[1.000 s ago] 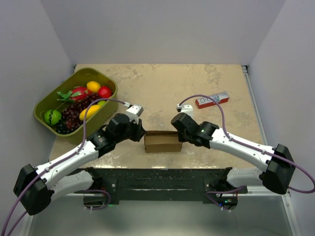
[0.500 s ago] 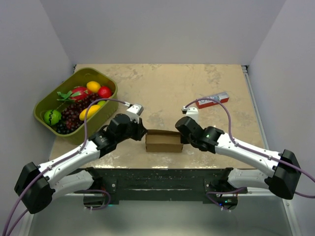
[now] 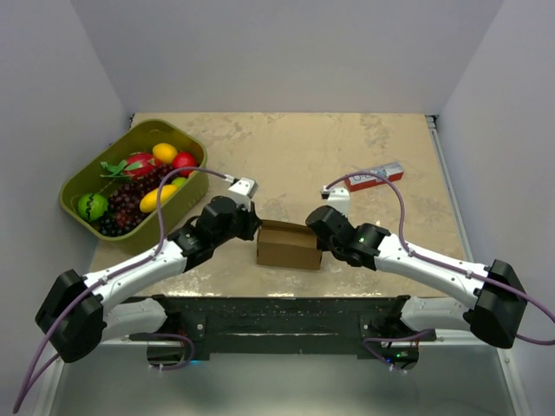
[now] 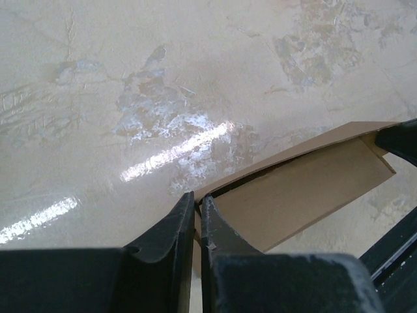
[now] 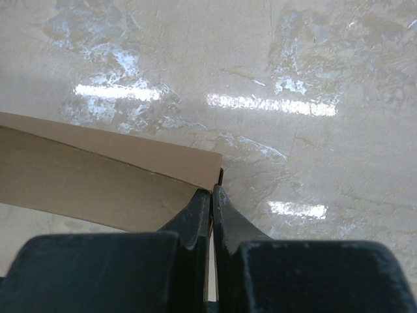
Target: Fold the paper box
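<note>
left fingers (image 4: pixel 166 241) and right fingers (image 5: pixel 193 220) each clamp a thin wall of the brown paper box (image 3: pixel 286 249)

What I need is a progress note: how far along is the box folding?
Done: the paper box already stands as a raised shell. In hand: the left end effector and right end effector each pinch an end wall. Remaining: its top looks open, so closing apparently remains.

Matt brown cardboard paper box (image 3: pixel 288 247), glossy mottled table (image 3: pixel 303 147)
</note>
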